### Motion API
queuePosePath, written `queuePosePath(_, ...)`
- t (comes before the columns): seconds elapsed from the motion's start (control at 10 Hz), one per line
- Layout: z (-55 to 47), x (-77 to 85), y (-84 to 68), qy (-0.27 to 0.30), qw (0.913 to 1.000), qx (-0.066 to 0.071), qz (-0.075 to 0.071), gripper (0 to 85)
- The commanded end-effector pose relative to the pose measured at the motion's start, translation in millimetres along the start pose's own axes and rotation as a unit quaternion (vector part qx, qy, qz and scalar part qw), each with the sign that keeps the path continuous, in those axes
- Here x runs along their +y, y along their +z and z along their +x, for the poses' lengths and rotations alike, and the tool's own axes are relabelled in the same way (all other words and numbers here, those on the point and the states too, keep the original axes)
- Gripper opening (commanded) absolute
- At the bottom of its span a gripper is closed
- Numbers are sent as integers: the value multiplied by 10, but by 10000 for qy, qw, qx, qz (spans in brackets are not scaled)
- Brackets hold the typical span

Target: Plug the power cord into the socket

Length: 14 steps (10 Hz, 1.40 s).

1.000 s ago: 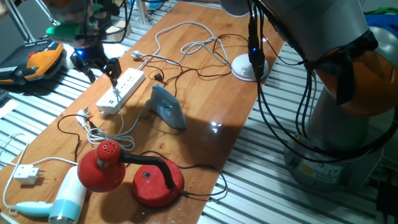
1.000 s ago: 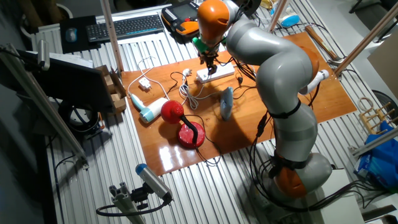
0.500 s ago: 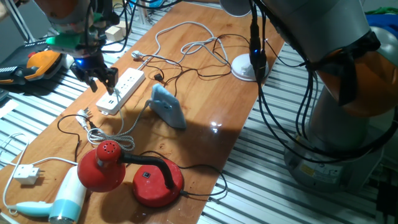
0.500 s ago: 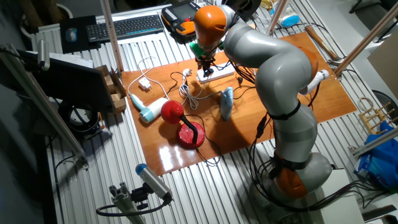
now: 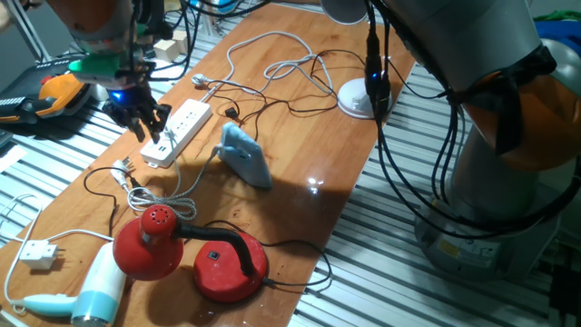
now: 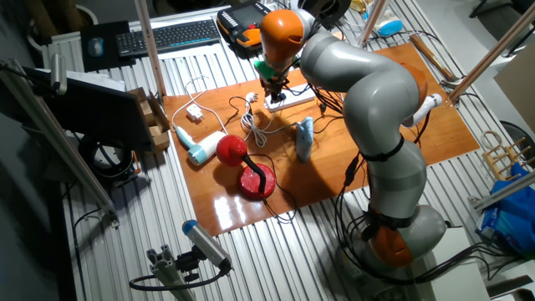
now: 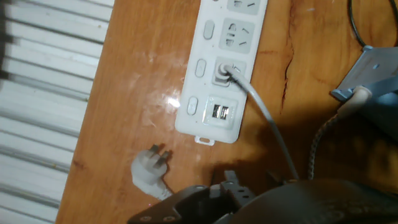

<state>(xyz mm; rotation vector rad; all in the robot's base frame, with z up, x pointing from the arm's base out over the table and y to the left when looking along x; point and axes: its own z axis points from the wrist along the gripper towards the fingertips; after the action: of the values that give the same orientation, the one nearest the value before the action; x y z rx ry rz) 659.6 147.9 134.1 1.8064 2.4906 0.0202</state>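
Hand view looks straight down on the near end of the socket (image 7: 211, 130); it lies just ahead of the gripper, its long axis running away from the fingers, so we have it almost underfoot; the outlet next to the end USB ports is already taken by a grey plug (image 7: 222, 71) whose pale lead trails back under the hand; the outlets farther out look free.

From one fixed view the gripper (image 5: 138, 120) hangs over that same near end with its fingers spread and, as far as we can tell, nothing between them; we read the power cord (image 5: 233, 114) as the loose white plug lying on the wood by the strip's near corner; plug and socket are near each other but apart, so we judge the cord is yet to be picked up, and the reach goes down toward that plug.

Room is tight on that side; the blue iron (image 5: 245, 156) stands near the strip, and its braided cord (image 7: 316, 146) crosses close by the hand; a loose white plug (image 7: 149, 175) lies just beside the strip's near corner and is the one to pick up; on the opposite side the table (image 7: 130, 93) ends near the strip at a slatted metal bed, so little margin lies there.
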Motion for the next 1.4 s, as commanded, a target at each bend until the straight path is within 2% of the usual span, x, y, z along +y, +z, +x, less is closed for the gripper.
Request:
queuePosePath(0.0,34,6,38,-54,10000,-7,-22,170)
queuePosePath(0.2,83,11,94,-109,9999,79,-76,170)
queuePosePath(0.3,79,25,122,-133,9997,176,-125,170)
queuePosePath(0.4,73,33,146,-176,9995,204,-160,170)
queuePosePath(0.8,96,54,241,-357,9986,225,-320,170)
queuePosePath(1.0,114,63,324,-516,9980,122,-343,170)
queuePosePath(1.3,130,70,411,-661,9969,189,-390,170)
